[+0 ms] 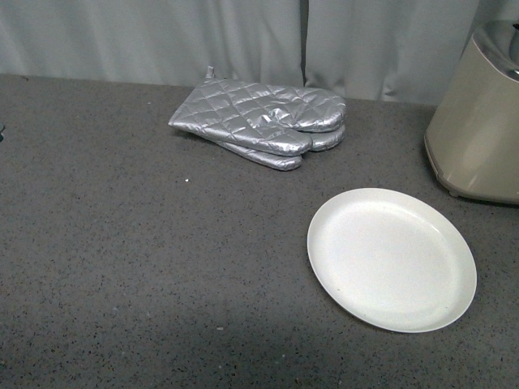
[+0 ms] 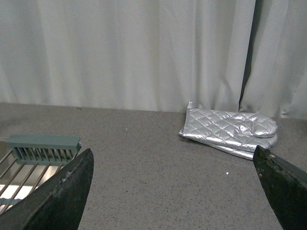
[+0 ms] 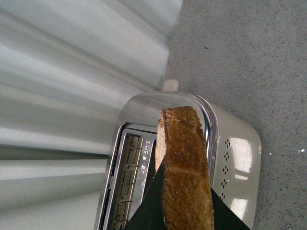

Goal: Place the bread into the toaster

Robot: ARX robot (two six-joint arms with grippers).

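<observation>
In the right wrist view my right gripper (image 3: pixel 184 203) is shut on the bread (image 3: pixel 184 163), a brown-crusted slice seen edge-on and held above the toaster (image 3: pixel 235 158). The toaster's silver top shows an open slot (image 3: pixel 125 179) beside the slice. In the front view the beige toaster (image 1: pixel 478 130) stands at the far right edge; the bread and both arms are out of that view. My left gripper (image 2: pixel 175 191) is open and empty above bare grey table, its dark fingers (image 2: pixel 62 196) at the frame's sides.
An empty round white plate (image 1: pixel 391 258) lies front right, near the toaster. Two silver quilted oven mitts (image 1: pixel 263 121) lie stacked at the back by the white curtain; they also show in the left wrist view (image 2: pixel 230 130). A wire rack (image 2: pixel 29 165) sits at far left.
</observation>
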